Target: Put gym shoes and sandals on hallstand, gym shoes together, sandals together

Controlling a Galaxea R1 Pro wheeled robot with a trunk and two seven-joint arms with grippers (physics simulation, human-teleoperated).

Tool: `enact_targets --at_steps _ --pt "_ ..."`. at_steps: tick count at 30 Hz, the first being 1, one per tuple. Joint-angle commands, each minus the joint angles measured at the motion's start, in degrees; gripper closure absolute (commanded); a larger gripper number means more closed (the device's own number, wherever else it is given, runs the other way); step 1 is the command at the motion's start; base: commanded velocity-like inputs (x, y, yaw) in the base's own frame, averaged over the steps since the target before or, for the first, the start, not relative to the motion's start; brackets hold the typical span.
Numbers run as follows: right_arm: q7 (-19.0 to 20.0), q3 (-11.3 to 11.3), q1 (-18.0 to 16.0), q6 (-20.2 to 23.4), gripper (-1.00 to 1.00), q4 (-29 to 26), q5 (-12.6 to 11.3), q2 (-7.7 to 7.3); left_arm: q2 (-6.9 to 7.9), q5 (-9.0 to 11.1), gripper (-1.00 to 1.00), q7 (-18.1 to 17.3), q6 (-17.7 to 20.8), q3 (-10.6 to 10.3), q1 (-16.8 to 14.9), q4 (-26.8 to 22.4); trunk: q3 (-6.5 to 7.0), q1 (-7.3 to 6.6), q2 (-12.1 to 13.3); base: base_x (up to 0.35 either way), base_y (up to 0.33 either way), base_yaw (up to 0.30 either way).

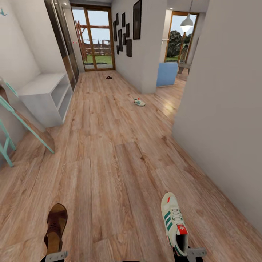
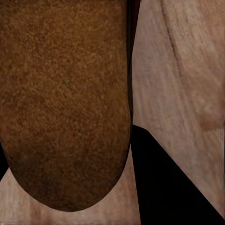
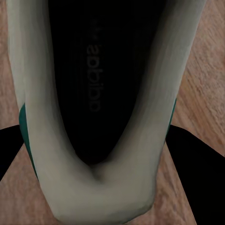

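1. Both grippers sit at the bottom edge of the head view. The left gripper (image 1: 55,255) is closed on the heel of a flat brown leather-look sandal (image 1: 55,226) with a tan insole; the right gripper (image 1: 189,253) is closed on the heel of a white low-top gym shoe (image 1: 174,220) with green side stripes and a red tab bearing a small white logo too fine to read. Ahead, light brown wood-plank corridor floor (image 1: 109,145) runs open and wide. A second gym shoe (image 1: 139,102) lies near the corner of the grey wall, and a dark sandal (image 1: 108,77) lies far off by the glass door. The white hallstand (image 1: 45,95) stands along the left wall, well apart from every shoe.

2. Left wrist view: the brown sandal's suede-like sole (image 2: 63,103) lies over floor planks; the jaws' spread cannot be judged.

3. Right wrist view: the gym shoe's dark interior (image 3: 101,79) carries faint "adidas" lettering.
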Motion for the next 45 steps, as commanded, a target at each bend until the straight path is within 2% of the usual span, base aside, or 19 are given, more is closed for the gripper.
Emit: enact_targets --at_steps 1,25,40,45 --pt "-0.26 -0.06 -0.02 -0.11 1.0 0.02 0.34 0.02 -0.02 -0.7 1.0 -0.06 -0.17 0.45 -0.05 0.05 -0.1 -0.01 -0.02 0.044 -0.236 0.236" --pt "-0.35 -0.14 -0.02 -0.18 1.0 0.03 0.35 0.06 0.06 -0.63 1.0 1.02 -0.09 0.75 -0.05 -0.04 -1.03 -0.01 -0.02 0.086 -0.266 0.249" --pt "-0.35 -0.14 -0.02 -0.2 1.0 -0.05 0.26 0.06 0.07 -0.55 1.0 1.08 -0.08 0.75 -0.05 -0.04 -0.26 -0.01 -0.02 0.014 -0.271 0.231" --pt "-0.35 -0.14 -0.02 -0.21 1.0 -0.06 0.26 0.06 0.07 0.06 1.0 1.08 -0.11 0.75 -0.05 -0.04 0.07 -0.01 -0.02 0.0 -0.272 0.205"
